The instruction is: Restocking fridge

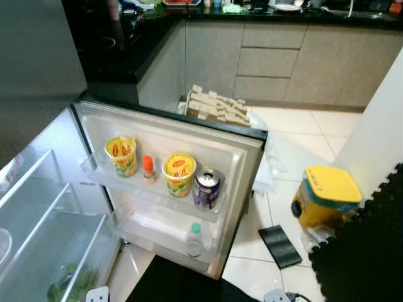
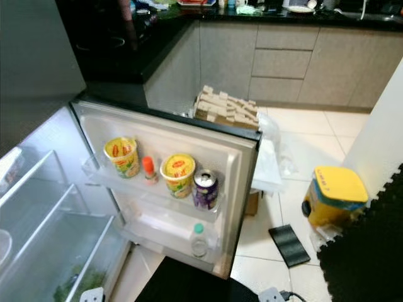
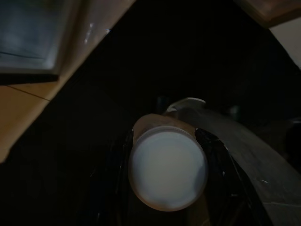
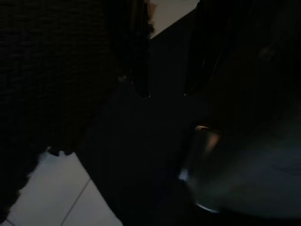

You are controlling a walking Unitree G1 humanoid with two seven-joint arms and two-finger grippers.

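Fridge door: white, swung open, centre of the eye views; two clear shelves on its inner side.
Upper door shelf: L to R, yellow noodle cup w/ foil lid, small orange-capped bottle, second yellow noodle cup w/ red label, purple drinks can; all upright, close together.
Lower door shelf: clear plastic bottle w/ green cap, upright.
Fridge interior: lower left of frame, clear glass shelves; green leafy stuff in the bottom drawer.
Left gripper: dark wrist view; black fingers sit either side of a round white-lidded container, clamped on it.
Right gripper: very dark wrist view, over black mat and pale tile; fingers apart, nothing between.
Floor: pale tiles; yellow-lidded plastic tub centre right, flat black slab just beside it, black foam mat lower right.
Behind door: cardboard divider box, grey cabinet drawers, black countertop upper left.
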